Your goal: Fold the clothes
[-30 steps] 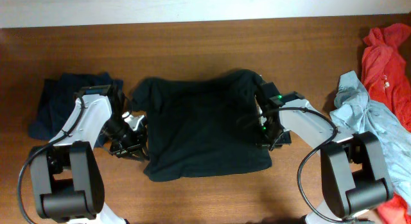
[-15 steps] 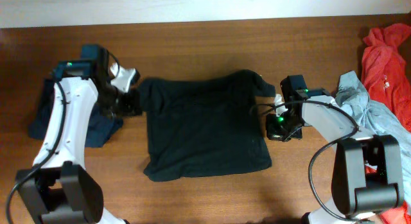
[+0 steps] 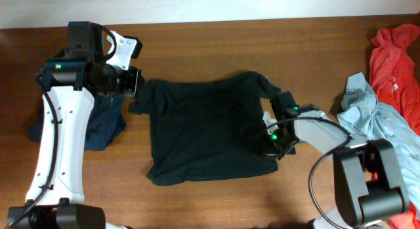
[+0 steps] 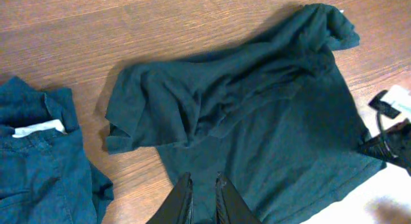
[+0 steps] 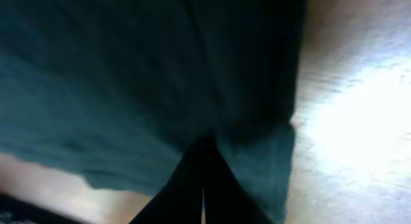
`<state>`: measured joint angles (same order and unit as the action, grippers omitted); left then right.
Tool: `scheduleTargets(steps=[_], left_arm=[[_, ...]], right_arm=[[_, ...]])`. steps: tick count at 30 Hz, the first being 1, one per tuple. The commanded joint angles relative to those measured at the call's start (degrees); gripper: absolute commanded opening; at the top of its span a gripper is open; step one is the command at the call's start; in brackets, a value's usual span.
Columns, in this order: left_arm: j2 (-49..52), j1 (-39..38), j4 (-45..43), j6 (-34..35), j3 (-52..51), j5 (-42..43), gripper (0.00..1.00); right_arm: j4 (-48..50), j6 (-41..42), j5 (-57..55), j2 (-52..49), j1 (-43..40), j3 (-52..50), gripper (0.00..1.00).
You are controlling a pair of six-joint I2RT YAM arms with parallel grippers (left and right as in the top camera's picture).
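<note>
The left tool has lifted up and back off the black-navy shirt's lower left corner and now hovers over the left sleeve, fingers nearly together, holding nothing. The shirt lies flat mid-counter. The right tool has moved onto the shirt's right edge, pressed together on the cloth.

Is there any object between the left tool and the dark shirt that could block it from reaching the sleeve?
Nothing visible does. The left tool hangs above the black shirt, with only bare table and cloth below it. The navy garment lies off to one side, apart from the sleeve.
</note>
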<state>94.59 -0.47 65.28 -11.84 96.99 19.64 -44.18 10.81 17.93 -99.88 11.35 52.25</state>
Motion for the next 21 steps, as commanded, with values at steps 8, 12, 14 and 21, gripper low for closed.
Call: scheduleTargets(steps=[8,12,14,21], left_arm=[[-0.8,0.1,-0.2,-1.1,0.8,-0.4,0.16],[-0.8,0.1,-0.7,-1.1,0.8,-0.4,0.22],[-0.8,0.1,-0.9,-1.1,0.8,-0.3,0.26],[-0.7,-0.8,-1.2,-1.2,0.7,0.1,0.48]], right_arm=[[-6.6,25.7,-24.5,-1.0,-6.2,-2.7,0.04],[-8.4,25.9,-33.0,-1.0,-8.9,2.6,0.04],[-8.5,25.9,-37.3,-1.0,-9.9,5.9,0.04],[-7.6,23.8,-44.1,-1.0,-14.7,19.6,0.04]])
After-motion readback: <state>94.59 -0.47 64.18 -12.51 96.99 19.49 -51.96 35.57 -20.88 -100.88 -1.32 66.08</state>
